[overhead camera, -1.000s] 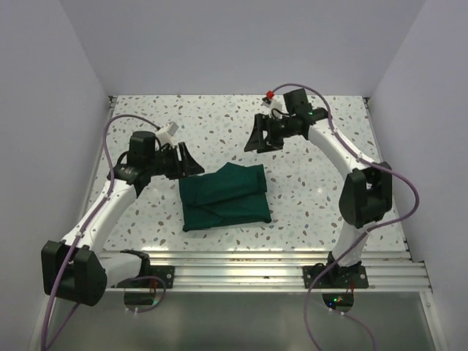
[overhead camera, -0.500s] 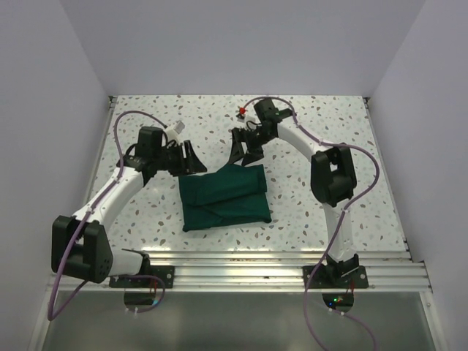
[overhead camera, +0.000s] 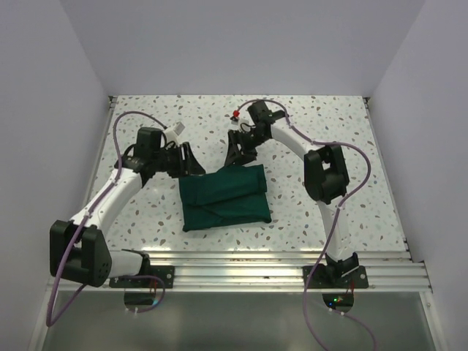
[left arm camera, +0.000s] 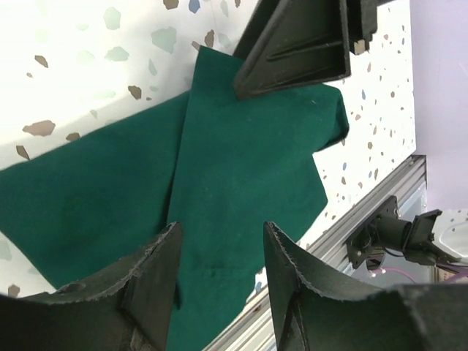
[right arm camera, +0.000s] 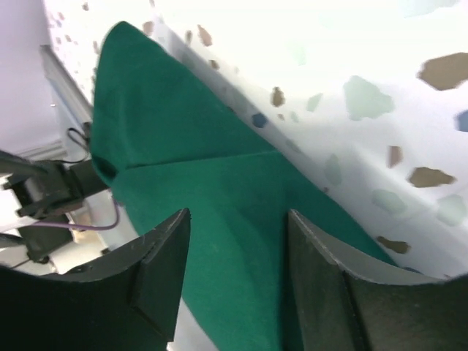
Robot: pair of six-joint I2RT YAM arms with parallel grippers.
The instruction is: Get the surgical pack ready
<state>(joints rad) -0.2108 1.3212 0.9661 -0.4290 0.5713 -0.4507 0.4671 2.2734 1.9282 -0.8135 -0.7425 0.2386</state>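
Left pincer jaws apart, right pincer jaws apart, both arms angled inward, tips pointing down

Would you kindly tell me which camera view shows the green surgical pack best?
The top external view: the surgical pack shows whole, every edge visible. The left wrist view crops it to a close-up of the folds; the right wrist view catches a large part of it, but not the whole.
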